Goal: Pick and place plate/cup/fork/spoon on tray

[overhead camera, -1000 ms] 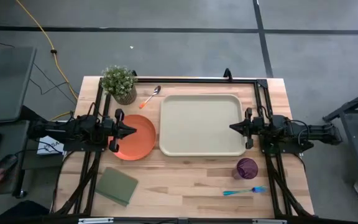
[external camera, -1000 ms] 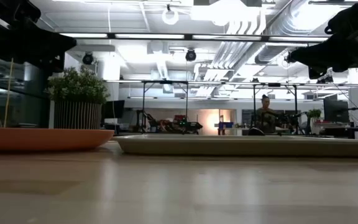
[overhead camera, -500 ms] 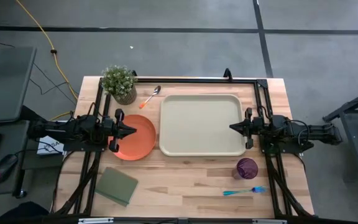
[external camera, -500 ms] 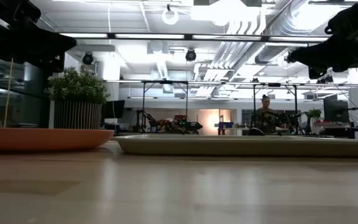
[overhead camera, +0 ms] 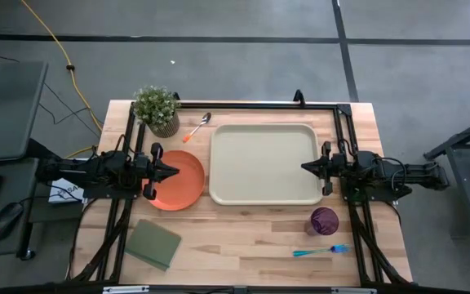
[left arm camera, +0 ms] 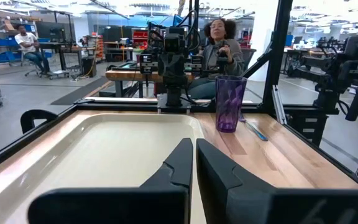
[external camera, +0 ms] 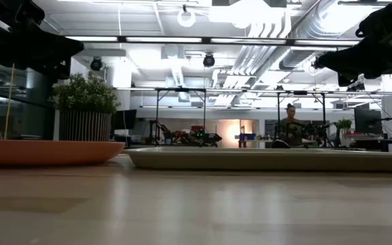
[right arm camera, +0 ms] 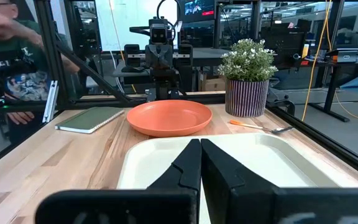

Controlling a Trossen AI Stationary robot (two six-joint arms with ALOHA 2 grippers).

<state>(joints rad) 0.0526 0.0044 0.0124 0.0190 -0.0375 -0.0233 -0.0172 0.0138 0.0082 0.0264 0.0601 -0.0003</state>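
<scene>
Nothing on the table has shifted since the earlier frames; both arms stay parked. Left gripper (overhead camera: 175,171) hangs over the near edge of the plate (overhead camera: 178,181), jaws clenched, empty. Right gripper (overhead camera: 305,167) sits at the tray's (overhead camera: 263,163) right rim, jaws clenched, empty. Tray holds nothing. Plate lies just left of tray. Spoon (overhead camera: 198,126) lies beside the potted plant (overhead camera: 157,108). Cup (overhead camera: 324,220) stands in front of the tray's right corner, fork (overhead camera: 320,251) near it. Green pad (overhead camera: 153,242) front left.
</scene>
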